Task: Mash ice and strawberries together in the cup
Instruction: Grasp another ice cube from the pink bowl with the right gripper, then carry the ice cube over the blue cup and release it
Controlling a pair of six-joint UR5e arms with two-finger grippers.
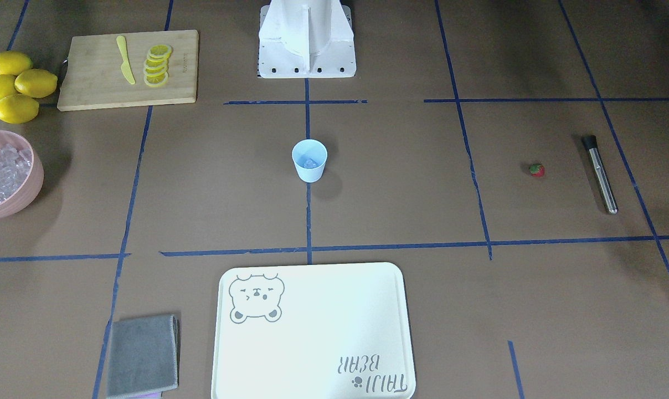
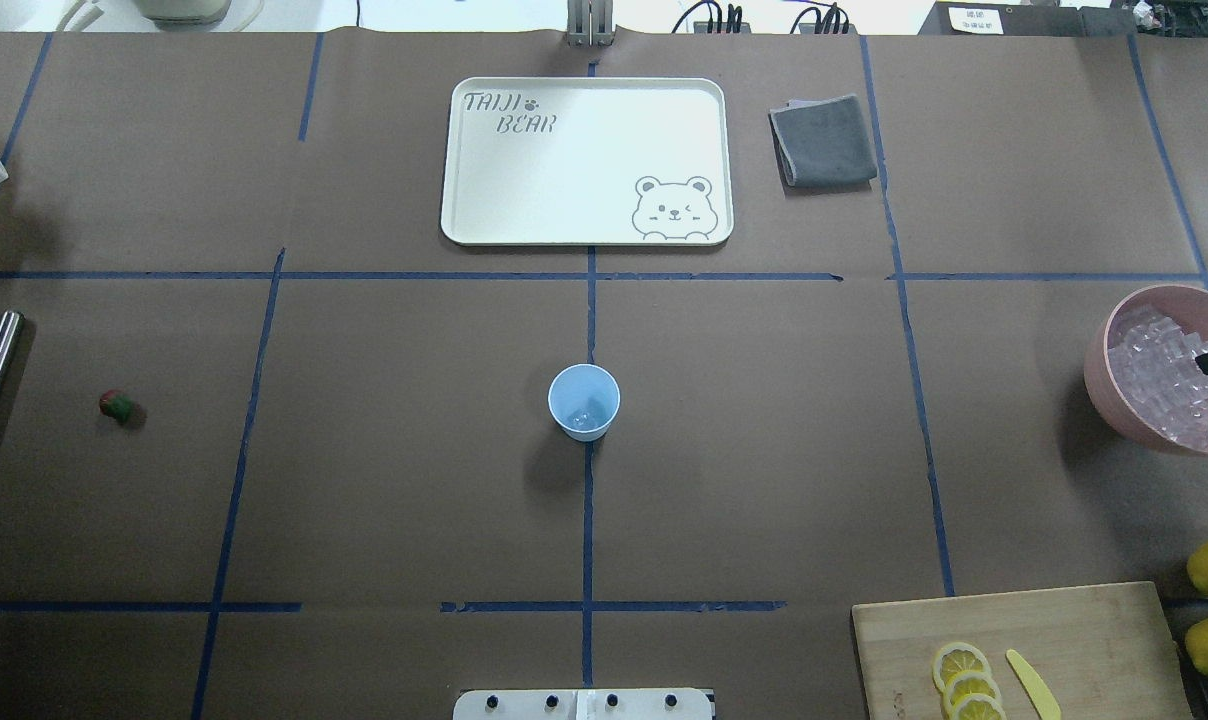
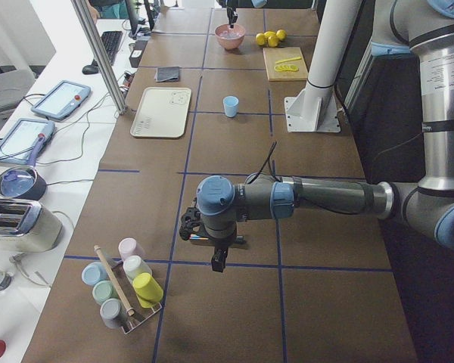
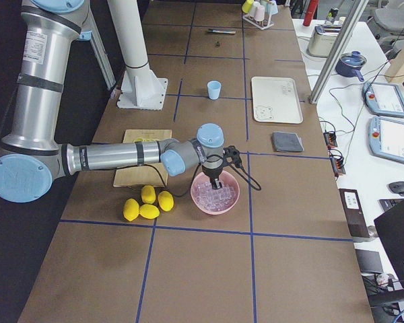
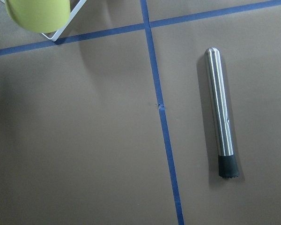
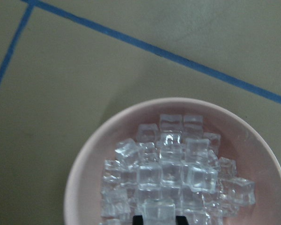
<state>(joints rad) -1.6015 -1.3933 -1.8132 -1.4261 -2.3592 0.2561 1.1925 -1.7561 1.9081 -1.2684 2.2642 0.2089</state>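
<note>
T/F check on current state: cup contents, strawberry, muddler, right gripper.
1. The strawberry is inside the cup. False: it lies on the table, well apart from the cup.
2. The cup holds ice. True.
3. The muddler stands in the cup. False: it lies flat on the table.
4. The right gripper is over the pink bowl. True.
</note>
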